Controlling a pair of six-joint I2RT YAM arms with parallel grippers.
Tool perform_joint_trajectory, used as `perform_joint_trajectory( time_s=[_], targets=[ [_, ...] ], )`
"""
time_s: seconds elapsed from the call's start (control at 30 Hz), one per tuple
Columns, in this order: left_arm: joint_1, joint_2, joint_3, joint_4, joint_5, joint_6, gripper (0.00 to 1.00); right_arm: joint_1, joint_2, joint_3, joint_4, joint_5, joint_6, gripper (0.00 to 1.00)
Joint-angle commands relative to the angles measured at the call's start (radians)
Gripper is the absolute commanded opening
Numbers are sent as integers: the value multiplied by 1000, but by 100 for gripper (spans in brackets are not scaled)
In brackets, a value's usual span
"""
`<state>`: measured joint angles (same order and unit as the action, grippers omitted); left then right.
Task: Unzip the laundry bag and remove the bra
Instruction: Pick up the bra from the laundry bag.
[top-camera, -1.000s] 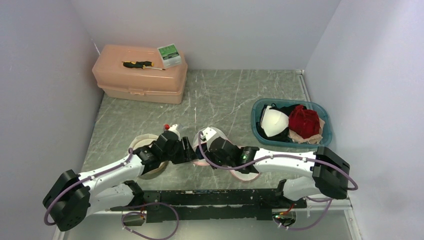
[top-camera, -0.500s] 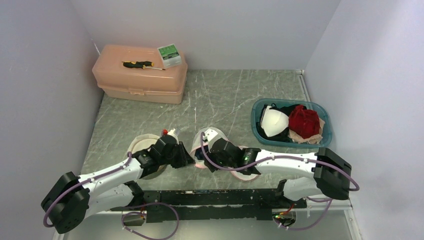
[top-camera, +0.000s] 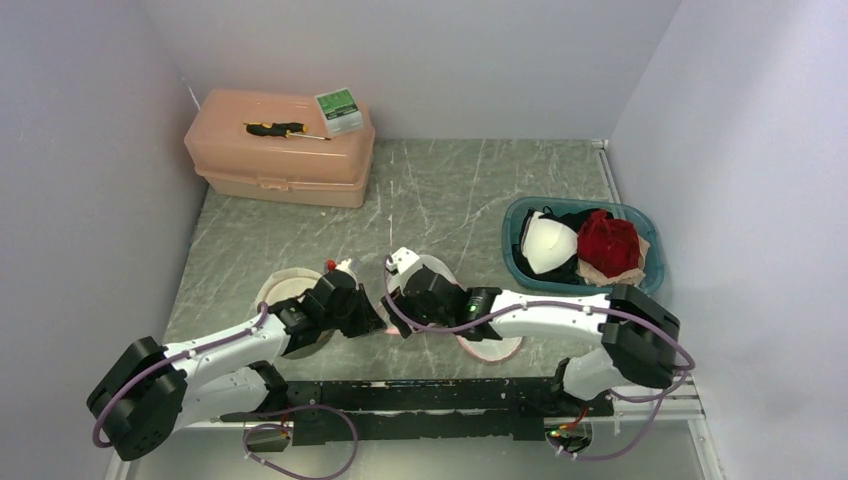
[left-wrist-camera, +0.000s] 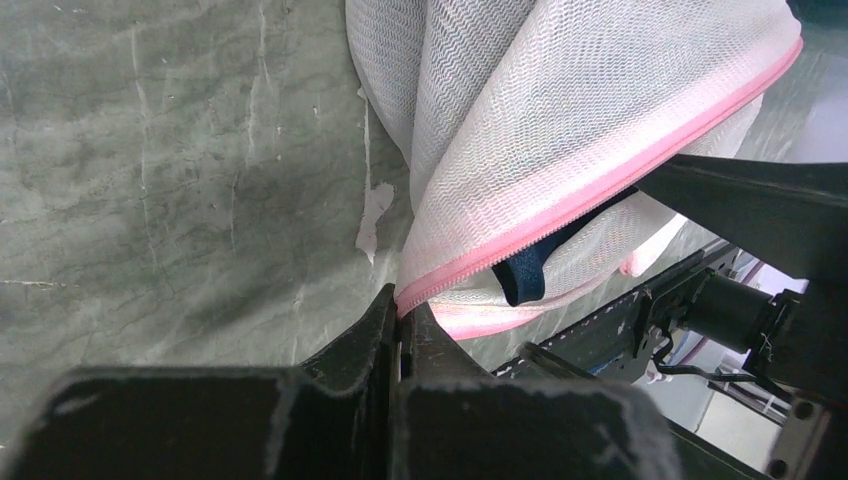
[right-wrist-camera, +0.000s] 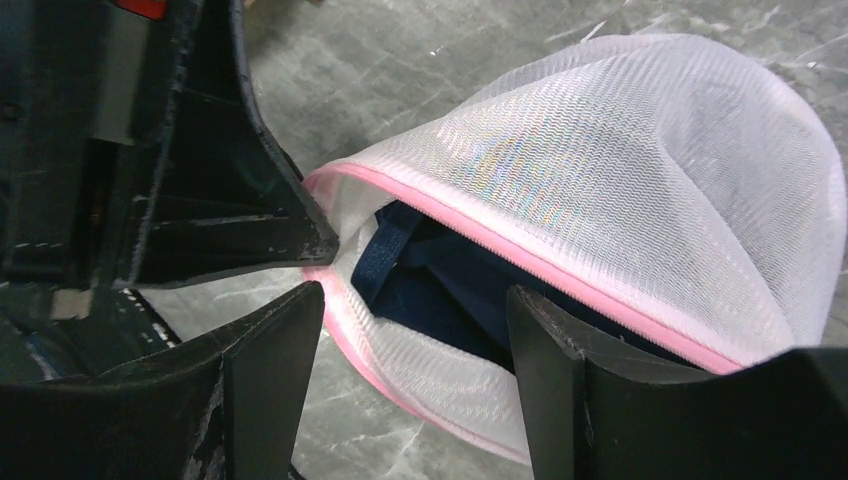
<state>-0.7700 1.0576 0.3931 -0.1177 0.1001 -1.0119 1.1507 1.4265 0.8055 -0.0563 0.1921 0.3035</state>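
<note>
The left gripper (left-wrist-camera: 400, 312) is pinching the pink zipper edge (left-wrist-camera: 600, 180) of the laundry bag (right-wrist-camera: 650, 170), its jaws clamped on the corner, apparently anchoring the mesh so the mouth is gaping. The bag is lying on the tabletop (left-wrist-camera: 150, 150) between both arms, with the navy bra (right-wrist-camera: 440, 290) showing inside. The right gripper (right-wrist-camera: 415, 300) is hovering at that mouth with jaws spread and holding nothing, likely lining up to reach in.

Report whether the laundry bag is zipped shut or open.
Open: the laundry bag gapes along its pink zipper, navy bra visible inside.
</note>
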Motion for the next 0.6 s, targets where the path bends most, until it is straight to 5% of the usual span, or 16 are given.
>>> perform_joint_trajectory(
  time_s=[0.0,0.23,0.57],
  targets=[
    [-4,-22,-12,5,-25,23,3,4,64,58,23,7,-25,71],
    [-5,-27,-16,3,-24,34,3,4,156,100,-5,103,-6,68],
    [-3,-31,-21,-7,-39,44,3,-10,105,72,-27,212,37,36]
  ],
)
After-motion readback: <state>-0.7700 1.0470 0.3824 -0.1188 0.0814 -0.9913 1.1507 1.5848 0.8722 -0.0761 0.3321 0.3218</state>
